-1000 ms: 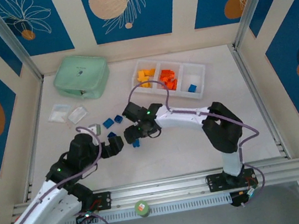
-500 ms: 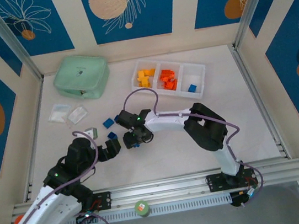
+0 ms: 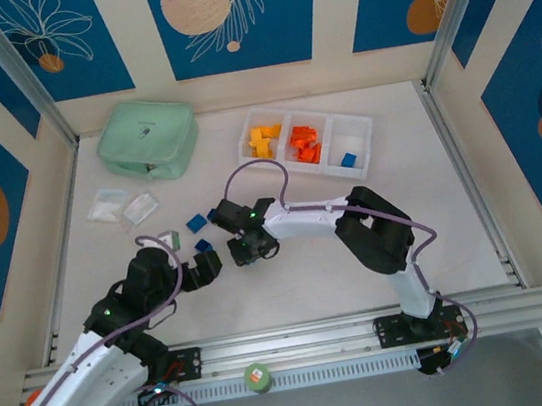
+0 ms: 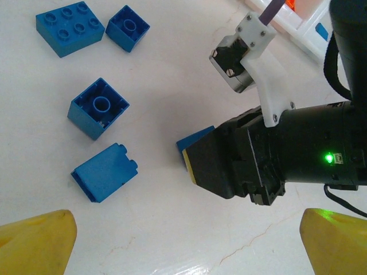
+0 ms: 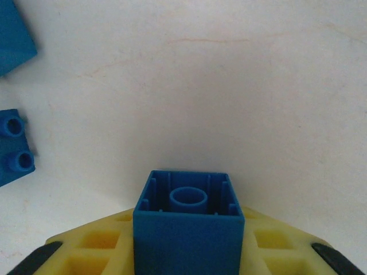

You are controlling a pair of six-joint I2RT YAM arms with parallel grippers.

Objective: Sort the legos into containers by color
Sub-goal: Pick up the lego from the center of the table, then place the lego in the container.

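Left gripper (image 4: 184, 247): its yellow fingers (image 4: 35, 240) are spread wide with nothing between them. It hangs low over the table (image 3: 293, 291) at about eight o'clock from the right gripper, and close to it.
Loose blue bricks (image 4: 98, 107): four lie apart on the table, at nine to ten o'clock from the right gripper.
Right gripper (image 5: 186, 252): the yellow pads pinch a blue brick (image 5: 186, 226) from both sides, its hollow underside facing the wrist. The brick sits down at table level, near the table's middle.
Step in hand: this looks like taking hold of that brick, with the lift yet to come.
Doing it well: I would lift straight up first, since the other arm and the loose bricks sit so near. Then swing towards one o'clock, clear the tray's near wall, and let go low so the brick does not bounce out.
Tray (image 3: 327, 124): it sits towards the back of the table, at one o'clock from the grasp.
Left compartment (image 3: 253, 157): yellow-orange bricks (image 3: 262, 142), a small heap.
Middle compartment (image 3: 302, 121): red-orange bricks (image 3: 303, 145), also heaped.
Right compartment (image 3: 355, 136): a lone blue brick (image 3: 348, 160) at its near edge, which makes this the likely home for the held one.
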